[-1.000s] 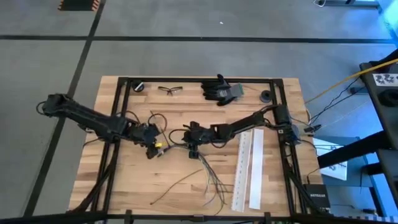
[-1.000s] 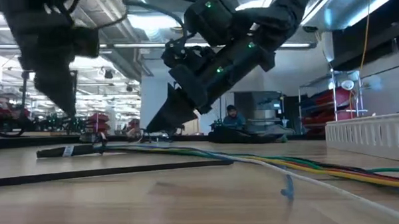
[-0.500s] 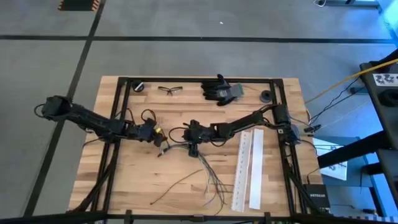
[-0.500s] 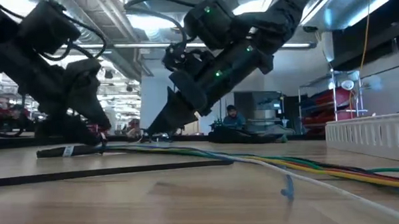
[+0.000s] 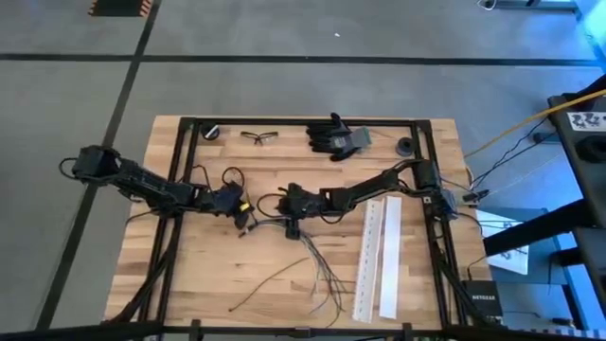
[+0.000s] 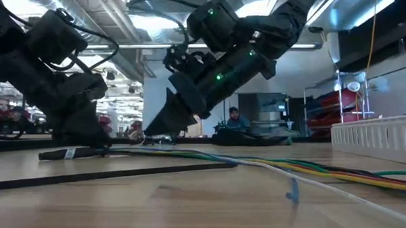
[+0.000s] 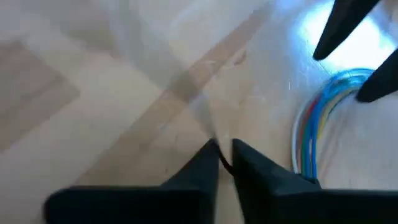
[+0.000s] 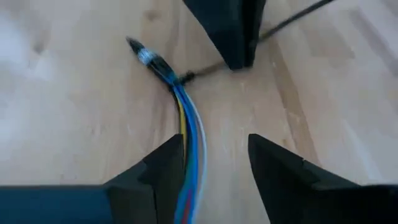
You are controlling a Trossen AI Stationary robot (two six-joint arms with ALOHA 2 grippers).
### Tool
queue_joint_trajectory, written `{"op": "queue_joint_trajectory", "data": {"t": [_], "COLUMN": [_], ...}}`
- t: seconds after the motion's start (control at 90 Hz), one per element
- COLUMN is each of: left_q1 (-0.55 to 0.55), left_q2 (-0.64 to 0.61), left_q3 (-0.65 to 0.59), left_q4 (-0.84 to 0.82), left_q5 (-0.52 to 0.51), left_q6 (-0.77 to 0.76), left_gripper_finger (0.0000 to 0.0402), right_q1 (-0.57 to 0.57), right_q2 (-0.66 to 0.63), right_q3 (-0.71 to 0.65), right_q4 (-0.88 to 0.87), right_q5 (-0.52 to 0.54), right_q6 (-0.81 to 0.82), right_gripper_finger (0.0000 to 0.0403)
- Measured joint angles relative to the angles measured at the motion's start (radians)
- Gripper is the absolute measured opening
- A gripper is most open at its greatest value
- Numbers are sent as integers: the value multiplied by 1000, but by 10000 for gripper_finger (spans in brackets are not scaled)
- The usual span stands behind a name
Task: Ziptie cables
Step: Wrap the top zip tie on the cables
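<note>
Two dark grippers meet mid-table: the left gripper (image 7: 225,163) pinches a thin black zip tie (image 8: 205,70), while the right gripper (image 8: 214,163), parted, straddles the bundled multicoloured cables (image 8: 186,134).

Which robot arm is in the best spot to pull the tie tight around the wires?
Probably the left. Its gripper has its fingers pinched on a thin dark strand right at the cables. The right gripper sits open, straddling the bundle, so it looks set to steady it.
</note>
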Motion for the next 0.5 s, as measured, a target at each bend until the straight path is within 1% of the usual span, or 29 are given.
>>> {"op": "queue_joint_trajectory", "data": {"t": [0.078, 0.178, 0.333, 0.5], "left_q1": [-6, -26, -49, -55], "left_q2": [-12, -32, -56, -57], "left_q3": [24, 64, 118, 134], "left_q4": [-6, -9, -25, -43], "left_q5": [0, 0, 0, -1], "left_q6": [61, 135, 216, 232], "left_gripper_finger": [3, 0, 0, 0], "right_q1": [0, 0, -2, -6], "right_q2": [11, 43, 88, 92], "right_q3": [0, 2, 20, 52], "right_q4": [80, 148, 168, 183], "right_q5": [-15, -16, -6, -1], "right_q6": [13, 79, 181, 195], "right_gripper_finger": [165, 165, 165, 165]}}
